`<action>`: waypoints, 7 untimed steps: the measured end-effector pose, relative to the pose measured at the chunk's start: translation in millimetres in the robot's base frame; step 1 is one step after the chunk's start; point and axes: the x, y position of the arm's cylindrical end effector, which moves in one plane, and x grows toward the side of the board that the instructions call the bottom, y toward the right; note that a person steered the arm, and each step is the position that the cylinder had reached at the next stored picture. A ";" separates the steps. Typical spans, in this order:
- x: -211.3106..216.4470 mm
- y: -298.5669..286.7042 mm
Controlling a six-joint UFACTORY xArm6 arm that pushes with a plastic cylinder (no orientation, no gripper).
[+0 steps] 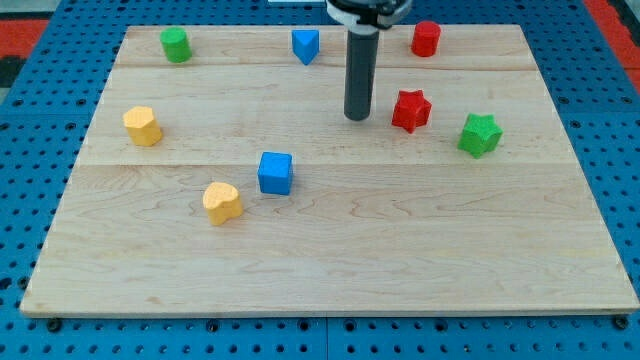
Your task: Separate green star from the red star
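The green star [480, 134] lies at the view's right on the wooden board [330, 260]. The red star [411, 110] lies just to its left and slightly higher, with a small gap between them. My tip [358, 117] is the lower end of the dark rod and rests on the board left of the red star, a short gap away, touching no block.
A red cylinder [426, 38] sits near the top right, a blue triangular block [306, 45] at top centre, a green cylinder [176, 44] at top left. A yellow block [143, 126] is at left, a blue cube [275, 172] and a yellow heart-like block [222, 202] lie lower centre-left.
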 end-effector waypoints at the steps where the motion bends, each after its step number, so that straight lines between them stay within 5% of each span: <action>1: -19.6 4.7; 2: 14.7 2.6; 4: 7.5 1.9; 6: -71.3 54.8; 7: -32.5 103.7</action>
